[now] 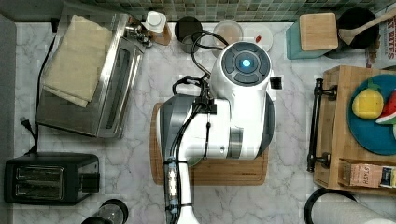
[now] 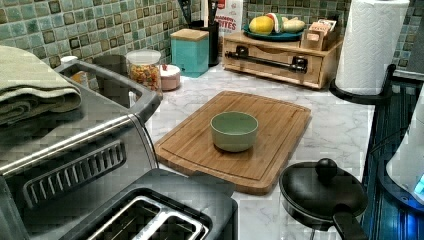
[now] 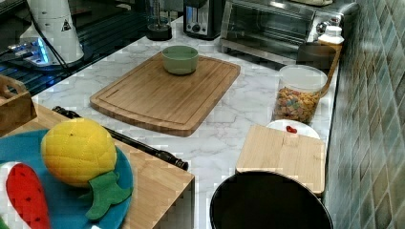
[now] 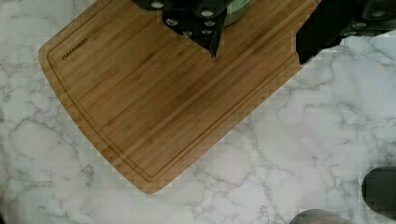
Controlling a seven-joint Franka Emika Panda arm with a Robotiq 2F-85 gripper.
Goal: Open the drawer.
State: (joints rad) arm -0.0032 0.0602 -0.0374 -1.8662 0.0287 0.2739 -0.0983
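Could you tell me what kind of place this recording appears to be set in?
Most likely a kitchen counter, perhaps a mock-up: a toaster, a toaster oven and a bamboo cutting board sit on marble-look worktop beneath a tiled backsplash.

Kitchen: marble counter (image 2: 330,130), tiled backsplash (image 2: 100,25), toaster (image 1: 49,184), toaster oven (image 1: 88,77), cutting board (image 3: 167,93).

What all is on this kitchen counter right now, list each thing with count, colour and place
drawer: one, light wood, black bar handle, shut, back of left view
cutting board: one, bamboo, centre
bowl: one, pale green, on the board
toaster oven: one, steel, top view's left
toaster: one, black, below the oven in top view
paper towel roll: one, white, left view's right
end effector: one, black, open, over the board's edge
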